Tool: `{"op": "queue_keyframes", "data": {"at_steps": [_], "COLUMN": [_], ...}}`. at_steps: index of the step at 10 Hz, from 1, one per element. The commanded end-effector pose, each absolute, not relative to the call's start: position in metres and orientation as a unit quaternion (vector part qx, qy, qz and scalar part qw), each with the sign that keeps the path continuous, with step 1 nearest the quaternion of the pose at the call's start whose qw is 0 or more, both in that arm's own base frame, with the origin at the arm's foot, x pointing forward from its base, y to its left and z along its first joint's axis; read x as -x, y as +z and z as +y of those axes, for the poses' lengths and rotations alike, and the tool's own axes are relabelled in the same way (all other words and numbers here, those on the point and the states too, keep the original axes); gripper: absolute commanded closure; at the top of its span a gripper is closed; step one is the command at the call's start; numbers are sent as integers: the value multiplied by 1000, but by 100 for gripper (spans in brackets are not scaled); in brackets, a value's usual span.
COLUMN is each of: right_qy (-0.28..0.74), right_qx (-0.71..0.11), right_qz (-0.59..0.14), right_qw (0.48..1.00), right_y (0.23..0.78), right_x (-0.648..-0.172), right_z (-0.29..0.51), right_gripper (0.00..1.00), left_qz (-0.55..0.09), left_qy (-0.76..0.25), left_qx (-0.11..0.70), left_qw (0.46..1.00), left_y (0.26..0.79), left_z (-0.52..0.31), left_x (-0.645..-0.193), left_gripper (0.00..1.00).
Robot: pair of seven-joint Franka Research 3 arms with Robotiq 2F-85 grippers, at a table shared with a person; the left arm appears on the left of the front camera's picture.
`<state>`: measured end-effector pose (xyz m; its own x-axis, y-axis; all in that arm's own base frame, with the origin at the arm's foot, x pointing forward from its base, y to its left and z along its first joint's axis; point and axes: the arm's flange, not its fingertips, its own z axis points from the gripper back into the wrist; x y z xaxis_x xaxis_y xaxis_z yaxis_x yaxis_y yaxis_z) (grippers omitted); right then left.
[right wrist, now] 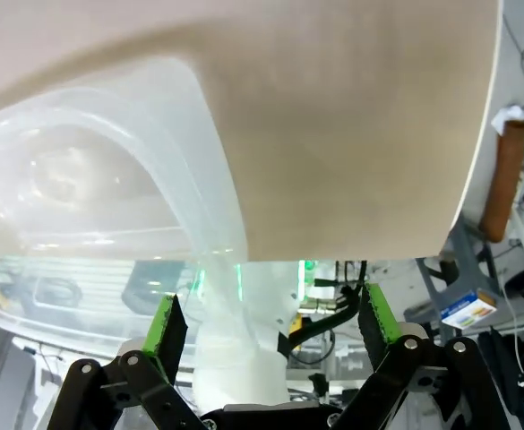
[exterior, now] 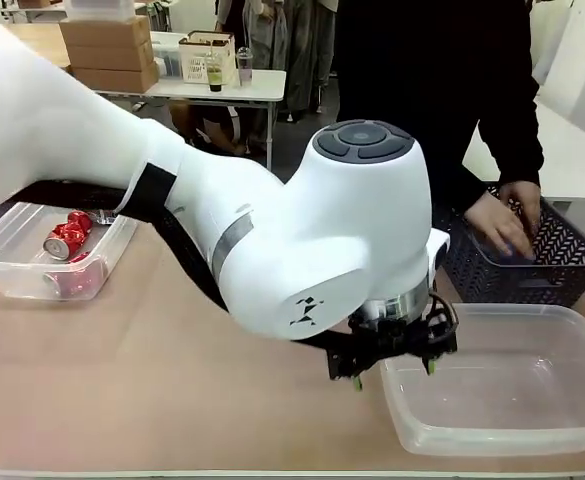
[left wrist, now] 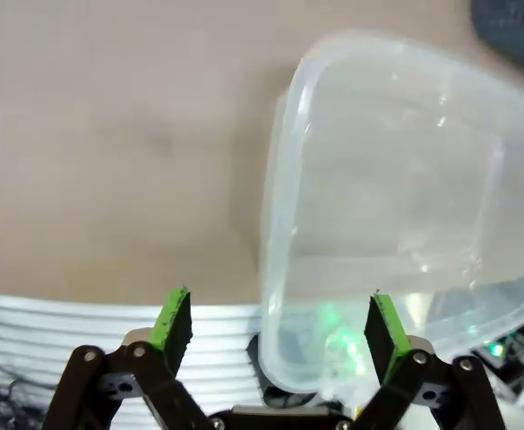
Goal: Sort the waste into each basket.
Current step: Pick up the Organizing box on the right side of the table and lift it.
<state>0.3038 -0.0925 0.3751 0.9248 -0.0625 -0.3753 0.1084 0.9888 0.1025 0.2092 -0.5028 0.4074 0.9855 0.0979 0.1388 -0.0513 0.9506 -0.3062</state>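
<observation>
Left hand (exterior: 393,374) spread wide over clear basket (exterior: 492,440) corner, arm (exterior: 302,250) hiding mid table (exterior: 122,380)

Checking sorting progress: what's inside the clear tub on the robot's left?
Red cans lie inside the tub; the left arm covers its far right corner, so anything there is hidden.

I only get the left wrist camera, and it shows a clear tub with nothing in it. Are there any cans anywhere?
Observer: Yes. Red cans lie in another tub at the left end of the table.
Operator: Is anybody there?
Observer: A person's hands are in a dark basket behind your tub.
Operator: What about the other arm?
Observer: The right fingers are open and hold nothing.
</observation>
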Motion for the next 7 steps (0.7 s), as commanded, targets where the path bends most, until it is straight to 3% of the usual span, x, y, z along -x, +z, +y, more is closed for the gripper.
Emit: {"op": "queue_keyframes", "data": {"at_steps": [1, 5, 7], "right_qy": [-33, -32, -30], "right_qx": [-52, -64, -86], "right_qz": [206, 216, 220], "right_qw": [977, 974, 971], "right_y": [355, 329, 333], "right_x": [-300, -305, -303], "right_z": [-96, -101, -101], "right_gripper": [0, 0, 0], "left_qz": [-99, -31, -36], "left_qy": [71, 56, 52], "left_qx": [152, 137, 131], "left_qw": [981, 988, 989], "left_y": [387, 359, 355], "left_z": [-547, -540, -540], "left_x": [-237, -254, -253], "left_gripper": [0, 0, 0]}}
